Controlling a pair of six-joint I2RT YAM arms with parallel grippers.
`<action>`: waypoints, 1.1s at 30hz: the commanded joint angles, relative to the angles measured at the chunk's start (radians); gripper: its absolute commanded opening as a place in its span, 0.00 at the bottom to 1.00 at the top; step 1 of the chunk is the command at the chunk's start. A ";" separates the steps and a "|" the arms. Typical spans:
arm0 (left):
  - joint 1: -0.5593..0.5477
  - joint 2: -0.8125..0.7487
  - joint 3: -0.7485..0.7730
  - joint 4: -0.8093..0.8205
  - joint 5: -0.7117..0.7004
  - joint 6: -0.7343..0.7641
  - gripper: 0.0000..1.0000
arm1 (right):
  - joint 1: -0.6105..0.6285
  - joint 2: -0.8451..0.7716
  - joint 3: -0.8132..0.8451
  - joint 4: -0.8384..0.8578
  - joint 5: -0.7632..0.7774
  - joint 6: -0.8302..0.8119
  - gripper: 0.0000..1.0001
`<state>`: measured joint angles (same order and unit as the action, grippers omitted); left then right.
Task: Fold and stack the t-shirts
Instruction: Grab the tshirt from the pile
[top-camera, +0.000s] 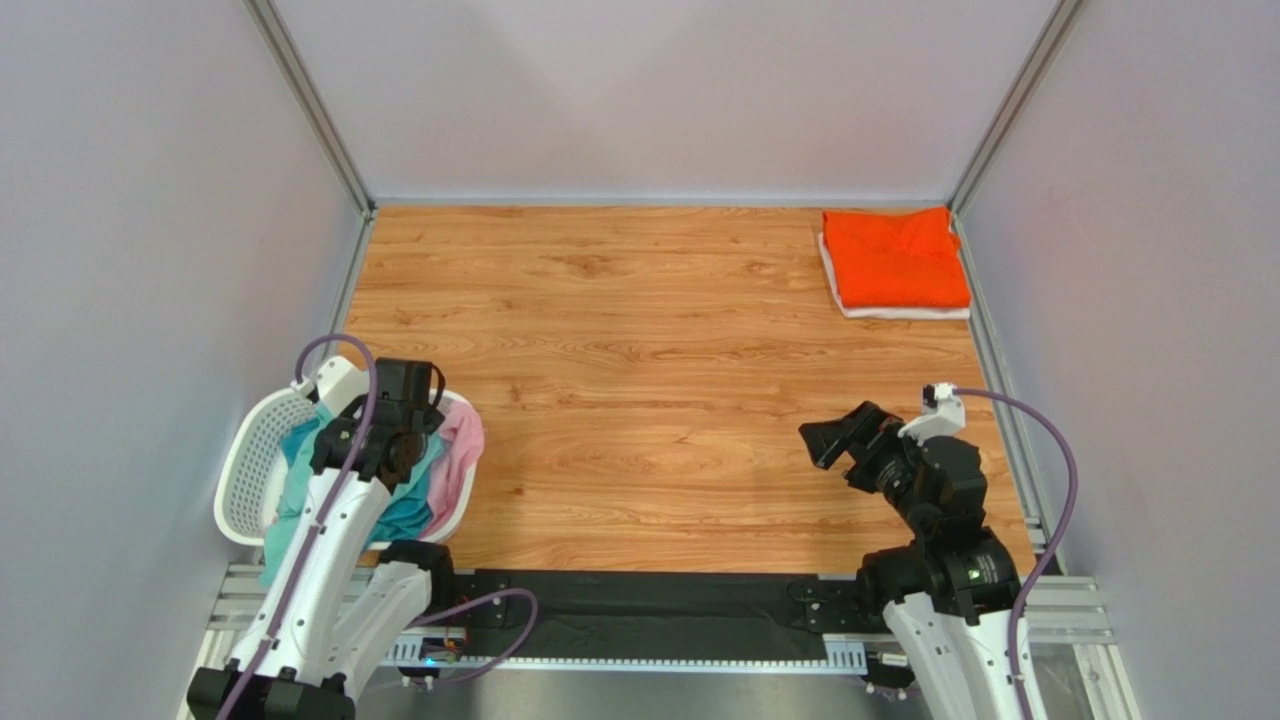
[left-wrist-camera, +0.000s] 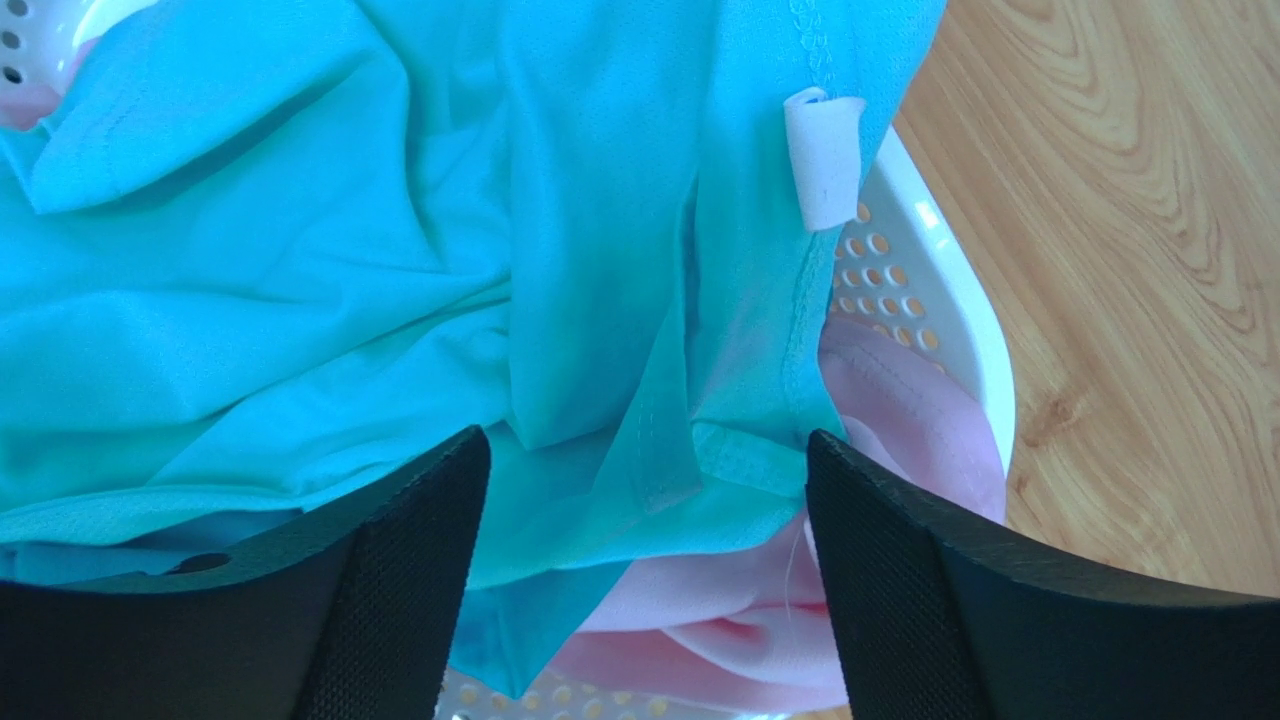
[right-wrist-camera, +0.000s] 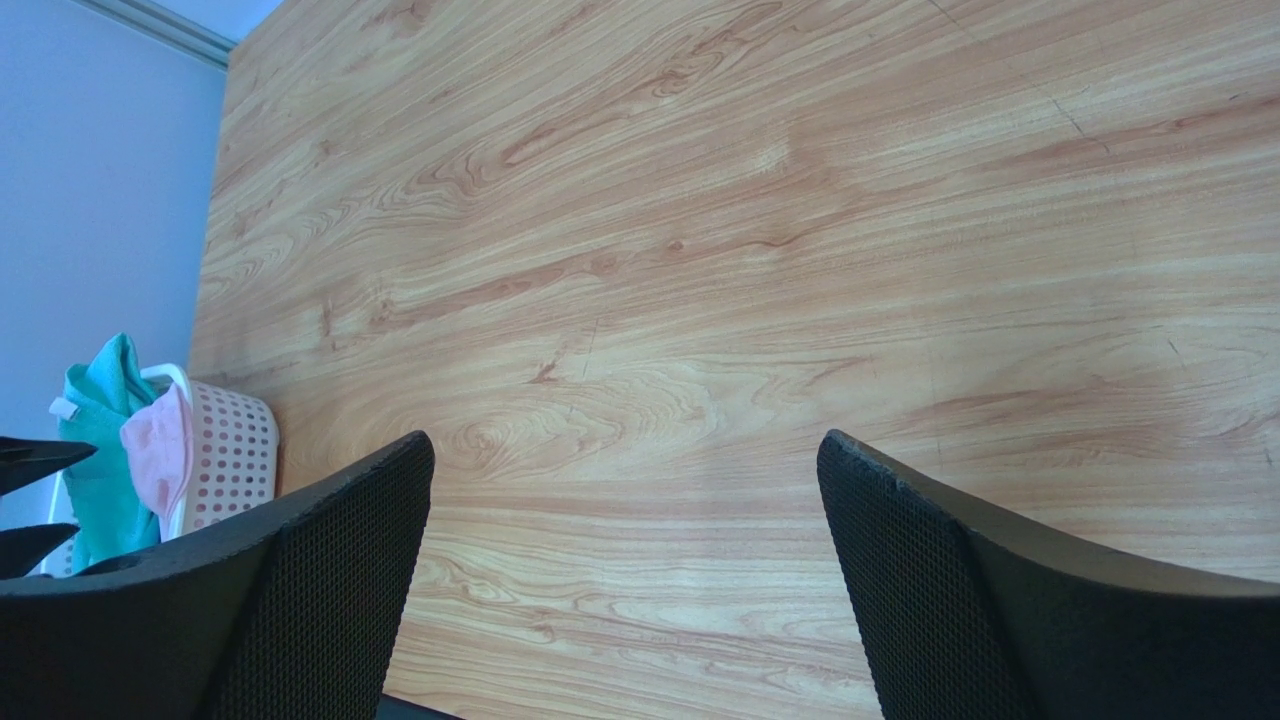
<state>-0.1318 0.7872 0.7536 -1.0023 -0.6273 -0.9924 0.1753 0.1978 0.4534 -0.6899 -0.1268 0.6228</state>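
A folded orange t-shirt (top-camera: 896, 257) lies on a folded white one (top-camera: 902, 312) at the table's far right corner. A crumpled teal t-shirt (left-wrist-camera: 376, 255) and a pink t-shirt (left-wrist-camera: 902, 435) lie in the white laundry basket (top-camera: 248, 465) at the near left. My left gripper (left-wrist-camera: 646, 495) is open just above the teal cloth, holding nothing; it also shows in the top view (top-camera: 394, 428). My right gripper (top-camera: 842, 440) is open and empty above the bare wood at the near right, and in its own wrist view (right-wrist-camera: 624, 495).
The wooden table (top-camera: 646, 390) is walled by grey panels on three sides. The basket (right-wrist-camera: 226, 450) with teal and pink cloth shows at the left of the right wrist view. A black strip runs along the near edge (top-camera: 646, 600).
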 joint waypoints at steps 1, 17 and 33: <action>0.035 0.013 -0.031 0.143 0.018 0.043 0.82 | -0.002 0.005 0.008 0.043 -0.023 -0.017 1.00; 0.116 -0.069 -0.020 0.129 0.126 0.063 0.00 | 0.000 0.008 0.007 0.043 -0.020 -0.015 1.00; 0.055 -0.160 0.214 0.373 0.709 0.278 0.00 | 0.000 -0.001 0.005 0.041 -0.020 -0.014 1.00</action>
<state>-0.0376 0.6075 0.8764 -0.7315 -0.0582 -0.7757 0.1753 0.1978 0.4534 -0.6830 -0.1333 0.6201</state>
